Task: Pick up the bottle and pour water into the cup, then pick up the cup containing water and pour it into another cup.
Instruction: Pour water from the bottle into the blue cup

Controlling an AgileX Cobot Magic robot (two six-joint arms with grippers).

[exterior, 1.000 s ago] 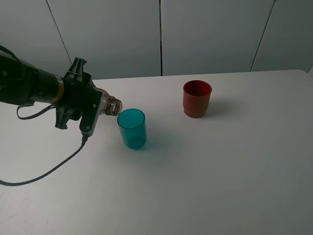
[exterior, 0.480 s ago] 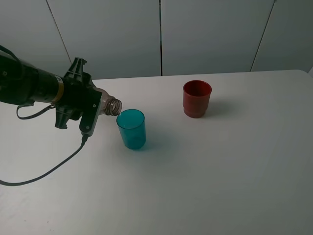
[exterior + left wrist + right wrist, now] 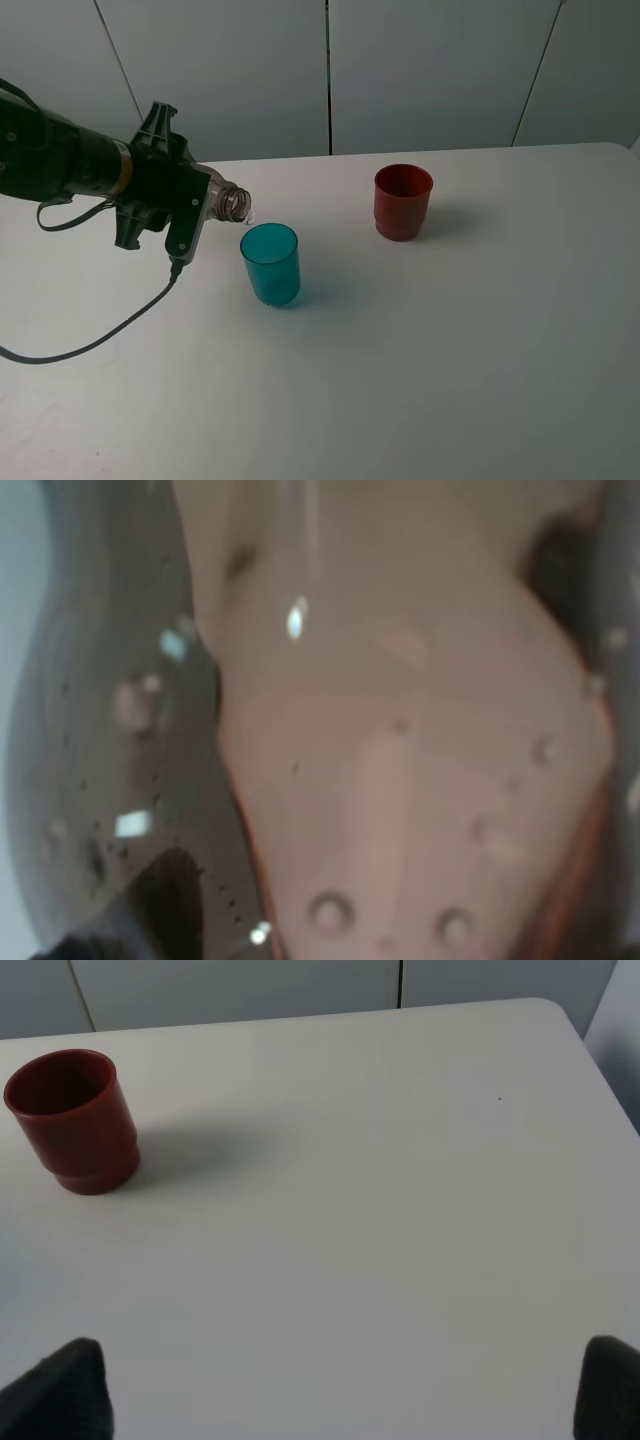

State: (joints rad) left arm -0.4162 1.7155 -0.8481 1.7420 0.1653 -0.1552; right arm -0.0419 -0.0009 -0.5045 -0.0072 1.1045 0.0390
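My left gripper is shut on the bottle and holds it tipped almost level. Its open neck is just above and left of the teal cup's rim. A small drop hangs below the mouth. The left wrist view is filled by the blurred brownish bottle with droplets on its wall. The red cup stands upright at the back right of the teal cup, and shows in the right wrist view. My right gripper is open and empty, with only its dark fingertips showing, and is out of the exterior view.
A black cable trails from the left arm across the white table to the left edge. Grey wall panels rise behind the table's far edge. The table's right corner shows in the right wrist view.
The left gripper has lifted the bottle's neck slightly, from level with the teal cup's rim to a little above it. The cups have not moved.
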